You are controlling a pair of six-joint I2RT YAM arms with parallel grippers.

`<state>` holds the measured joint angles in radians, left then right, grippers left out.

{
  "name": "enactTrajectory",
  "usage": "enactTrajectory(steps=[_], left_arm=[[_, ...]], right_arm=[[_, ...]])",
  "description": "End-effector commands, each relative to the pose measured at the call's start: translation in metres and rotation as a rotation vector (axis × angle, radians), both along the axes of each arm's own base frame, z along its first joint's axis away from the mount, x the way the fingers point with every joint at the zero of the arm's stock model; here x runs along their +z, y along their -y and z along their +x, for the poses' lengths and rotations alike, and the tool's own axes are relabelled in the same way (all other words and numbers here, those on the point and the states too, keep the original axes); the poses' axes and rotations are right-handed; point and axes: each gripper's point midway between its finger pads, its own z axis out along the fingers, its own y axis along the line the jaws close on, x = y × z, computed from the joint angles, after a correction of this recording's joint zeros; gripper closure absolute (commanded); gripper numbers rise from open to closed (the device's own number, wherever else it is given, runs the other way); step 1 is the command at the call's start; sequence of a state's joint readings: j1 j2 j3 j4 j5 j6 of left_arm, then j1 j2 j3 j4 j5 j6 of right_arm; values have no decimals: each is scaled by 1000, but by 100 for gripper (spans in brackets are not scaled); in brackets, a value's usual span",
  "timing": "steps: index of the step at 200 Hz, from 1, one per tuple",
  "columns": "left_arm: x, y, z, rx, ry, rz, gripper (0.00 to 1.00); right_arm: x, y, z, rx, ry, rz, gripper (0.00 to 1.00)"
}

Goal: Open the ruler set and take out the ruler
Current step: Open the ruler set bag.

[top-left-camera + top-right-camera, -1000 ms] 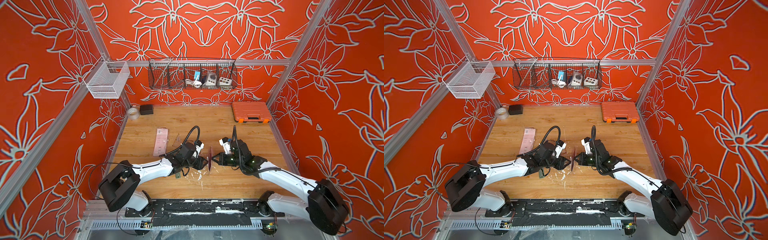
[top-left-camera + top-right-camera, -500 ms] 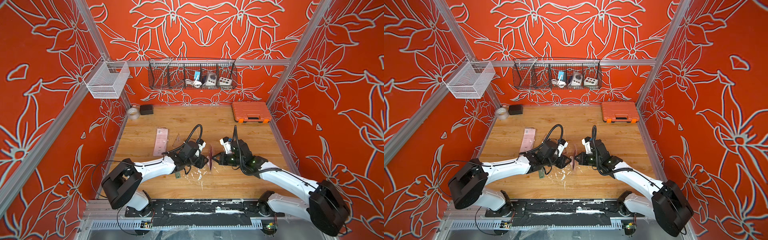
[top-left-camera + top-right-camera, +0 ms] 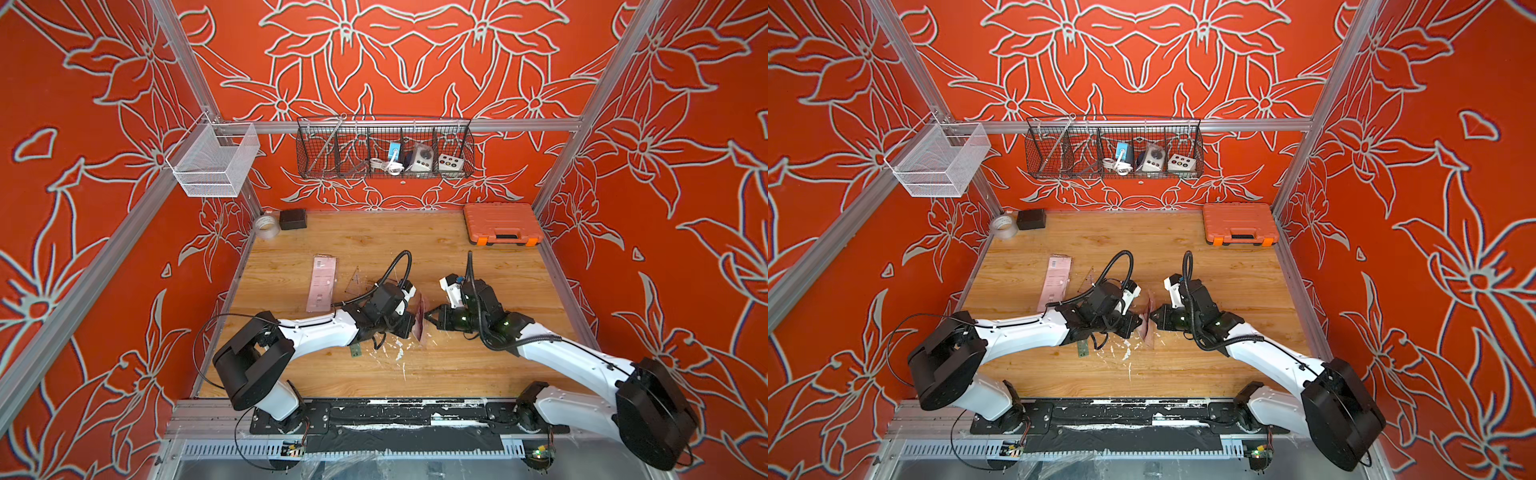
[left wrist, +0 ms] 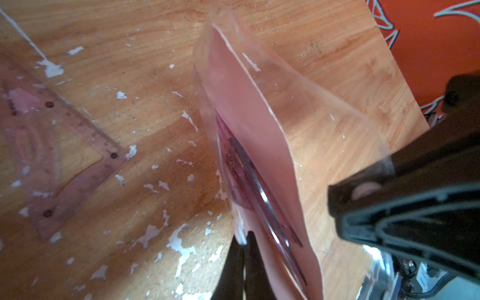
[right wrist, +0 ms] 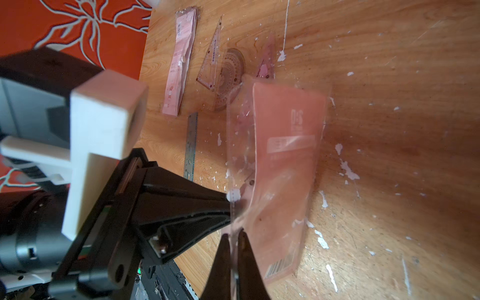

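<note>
The ruler set (image 3: pixel 419 319) is a clear pouch with a pink card, held upright above the table between both arms; it also shows in a top view (image 3: pixel 1147 321). My left gripper (image 4: pixel 244 241) is shut on one film edge of the ruler set (image 4: pixel 259 124). My right gripper (image 5: pixel 233 239) is shut on the opposite film edge of the ruler set (image 5: pixel 285 155). Dark pink rulers (image 4: pixel 249 181) lie inside, between the card and the film. The pouch mouth is spread a little on the left wrist side.
A pink card sleeve (image 5: pixel 179 62), a set square (image 5: pixel 210 57), a protractor (image 5: pixel 230 75), another triangle (image 5: pixel 266 62) and a steel ruler (image 5: pixel 191 145) lie on the table left of the pouch. An orange case (image 3: pixel 503 222), tape roll (image 3: pixel 266 226) and black box (image 3: pixel 293 219) sit at the back.
My left gripper has moved right onto the pouch and shut on its film edge. The right gripper has kept its hold in place.
</note>
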<state>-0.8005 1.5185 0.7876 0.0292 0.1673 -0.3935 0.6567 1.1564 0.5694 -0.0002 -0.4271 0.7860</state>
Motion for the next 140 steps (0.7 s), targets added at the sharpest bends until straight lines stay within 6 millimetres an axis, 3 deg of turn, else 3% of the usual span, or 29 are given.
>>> enactTrajectory(steps=[1, 62, 109, 127, 140], left_arm=[[15, -20, 5, 67, 52, 76, 100], [37, -43, 3, 120, 103, 129, 100], [16, -37, 0, 84, 64, 164, 100], [12, -34, 0, 80, 53, 167, 100], [15, -31, 0, 73, 51, 161, 71]], right_arm=[[2, 1, 7, -15, 32, -9, 100], [-19, -13, 12, 30, -42, -26, 100], [-40, -6, 13, 9, -77, -106, 100], [-39, -5, 11, 13, -72, -103, 100], [-34, -4, 11, 10, -59, -95, 100]])
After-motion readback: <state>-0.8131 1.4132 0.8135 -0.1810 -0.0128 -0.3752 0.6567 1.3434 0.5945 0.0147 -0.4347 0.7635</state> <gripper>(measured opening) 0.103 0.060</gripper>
